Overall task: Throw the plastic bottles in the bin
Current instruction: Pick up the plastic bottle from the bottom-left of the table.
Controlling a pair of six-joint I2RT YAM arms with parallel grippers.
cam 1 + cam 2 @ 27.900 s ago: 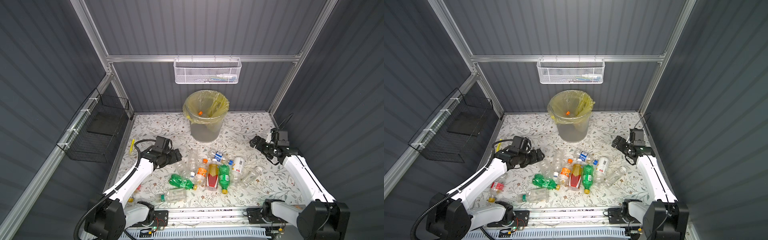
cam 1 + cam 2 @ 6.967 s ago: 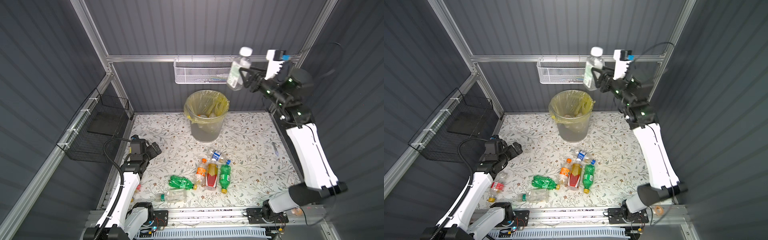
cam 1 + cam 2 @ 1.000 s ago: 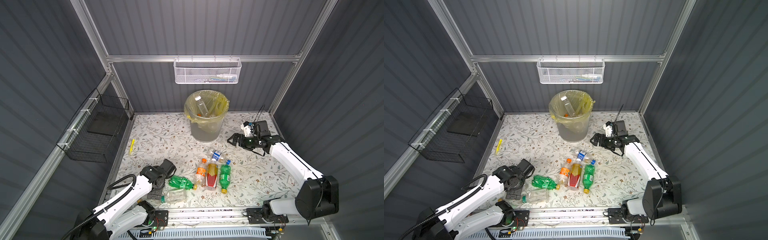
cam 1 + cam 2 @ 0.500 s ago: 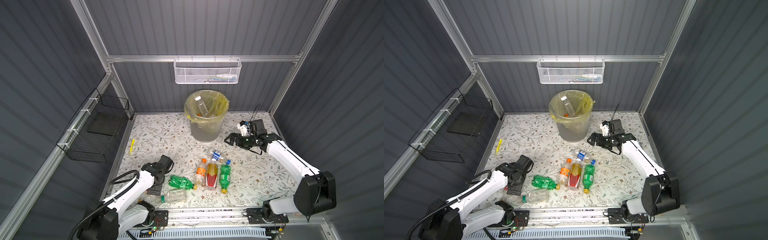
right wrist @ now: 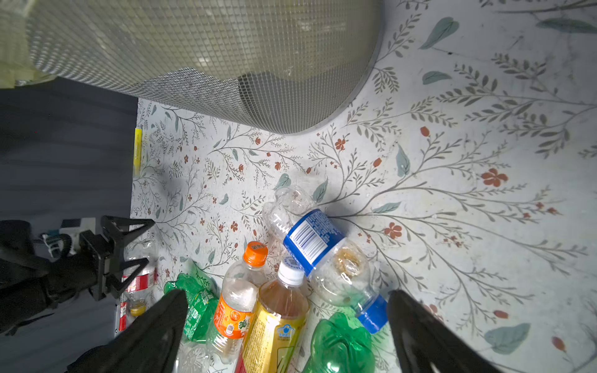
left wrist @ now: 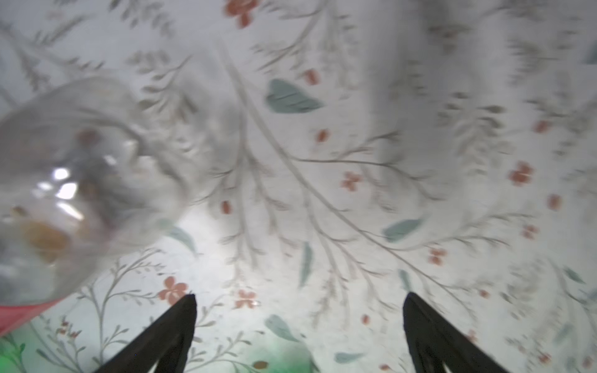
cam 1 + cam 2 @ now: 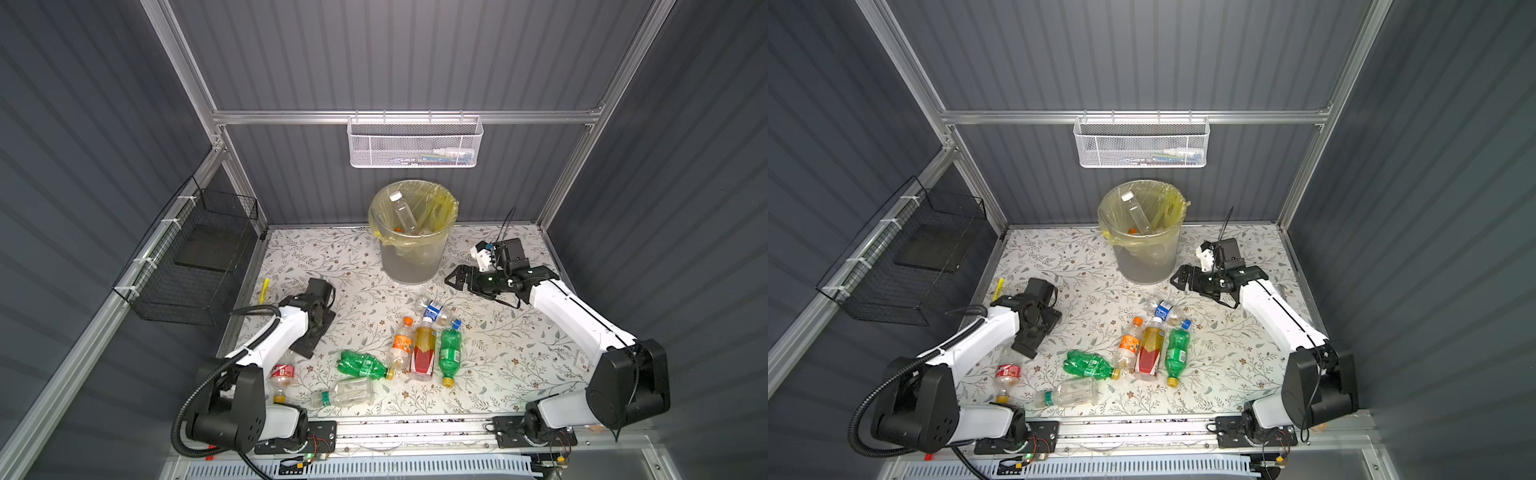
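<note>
**1. Top views.** Compared with one second ago, the left gripper (image 7: 318,338) has withdrawn from the lying green bottle (image 7: 361,365), leftward and back. This exposes a red-labelled bottle (image 7: 282,372) beside the arm. The right gripper (image 7: 453,280) has shifted slightly toward the bin (image 7: 409,262) and hangs just beside its wall. Seven seconds ago it held a clear bottle high over the bin. A white-capped bottle (image 7: 405,216) now leans inside the liner. Seven plastic bottles (image 7: 1148,353) lie on the table in front of the bin, unmoved. Both grippers keep their jaws spread wide, holding nothing.

The table (image 7: 498,345) carries a white floral cover, and a yellow marker (image 7: 265,289) lies at its left edge. Dark grey ribbed walls (image 7: 415,62) enclose the cell. A white mesh basket (image 7: 415,145) hangs on the rear rail and a black wire basket (image 7: 195,266) on the left wall.

**2. Left wrist.** The view is blurred. The black fingertips (image 6: 181,323) stand far apart over the floral cover. The red-labelled bottle (image 6: 74,181) lies outside them.

**3. Right wrist.** The fingertips (image 5: 168,316) stand far apart with nothing between them. Beyond them lie a blue-labelled bottle (image 5: 311,239), an orange-capped bottle (image 5: 239,290) and the bin wall (image 5: 226,64).
</note>
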